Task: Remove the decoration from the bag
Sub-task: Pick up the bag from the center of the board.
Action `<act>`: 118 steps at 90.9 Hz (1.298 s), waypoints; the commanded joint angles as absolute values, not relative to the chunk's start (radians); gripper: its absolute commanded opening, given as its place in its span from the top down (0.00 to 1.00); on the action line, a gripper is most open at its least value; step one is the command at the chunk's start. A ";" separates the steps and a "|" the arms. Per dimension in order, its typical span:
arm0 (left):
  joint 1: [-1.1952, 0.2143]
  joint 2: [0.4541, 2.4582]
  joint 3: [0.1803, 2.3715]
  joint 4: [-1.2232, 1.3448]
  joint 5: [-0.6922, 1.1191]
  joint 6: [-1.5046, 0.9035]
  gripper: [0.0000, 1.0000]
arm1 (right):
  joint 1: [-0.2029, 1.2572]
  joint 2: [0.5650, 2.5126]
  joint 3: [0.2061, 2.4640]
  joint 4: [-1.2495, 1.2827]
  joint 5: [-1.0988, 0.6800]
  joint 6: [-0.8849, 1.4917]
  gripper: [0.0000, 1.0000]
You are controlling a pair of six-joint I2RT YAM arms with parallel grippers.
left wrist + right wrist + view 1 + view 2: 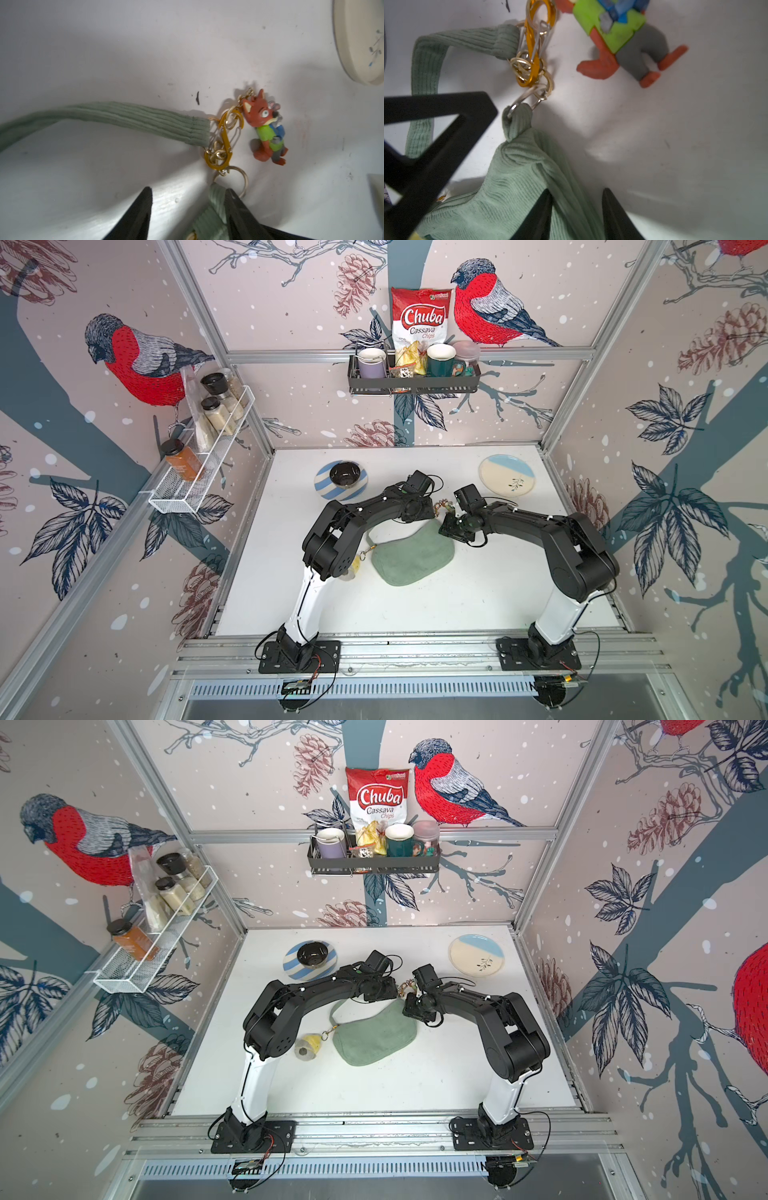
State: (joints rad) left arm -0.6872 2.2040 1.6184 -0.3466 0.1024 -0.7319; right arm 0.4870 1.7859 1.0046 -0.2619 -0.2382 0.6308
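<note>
The sage-green bag (411, 556) (374, 1038) lies flat mid-table. Its strap (104, 116) (425, 62) ends at a gold carabiner (220, 141) (532, 47). The decoration, an orange fox figure (266, 128) (623, 37), hangs from that clip and lies on the table beyond the bag's far corner (440, 508). My left gripper (189, 199) (433, 512) is open, and the bag's ring tab rests against one of its fingers (234, 207). My right gripper (577, 199) (446, 523) stands open astride the bag's corner edge, with fabric between its jaws.
A yellow charm (309, 1046) lies at the bag's other end beside the left arm. A striped plate (322, 485) holding a black bowl (345, 473) sits back left. A cream-and-blue plate (505, 475) (357, 41) sits back right. Wall shelves hang above.
</note>
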 commanded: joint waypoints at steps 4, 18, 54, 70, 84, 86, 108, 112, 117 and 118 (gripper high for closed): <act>-0.693 2.246 1.652 -0.349 0.105 -0.777 0.46 | 0.489 1.796 0.982 -0.249 -0.255 0.645 0.62; -0.696 2.295 1.692 -0.353 0.078 -0.803 0.49 | 0.498 1.793 0.962 -0.239 -0.264 0.653 0.65; -0.695 2.317 1.713 -0.325 0.119 -0.816 0.95 | 0.493 1.766 0.917 -0.221 -0.289 0.651 0.68; -0.685 2.213 1.654 -0.231 0.142 -0.755 1.00 | 0.470 1.720 0.857 -0.134 -0.346 0.652 0.65; -0.667 2.103 1.580 -0.142 0.178 -0.664 1.00 | 0.387 1.608 0.761 0.027 -0.451 0.690 0.62; -0.666 2.088 1.573 -0.136 0.181 -0.649 1.00 | 0.377 1.591 0.756 0.035 -0.458 0.688 0.62; -0.660 1.971 1.478 -0.039 0.245 -0.561 1.00 | 0.334 1.473 0.744 0.114 -0.475 0.677 0.61; -0.660 1.958 1.467 -0.022 0.262 -0.559 1.00 | 0.334 1.451 0.730 0.142 -0.463 0.676 0.61; -0.660 1.934 1.454 0.000 0.279 -0.554 1.00 | 0.332 1.420 0.700 0.197 -0.446 0.671 0.61; -0.660 1.930 1.451 0.004 0.284 -0.554 1.00 | 0.332 1.415 0.691 0.211 -0.443 0.671 0.61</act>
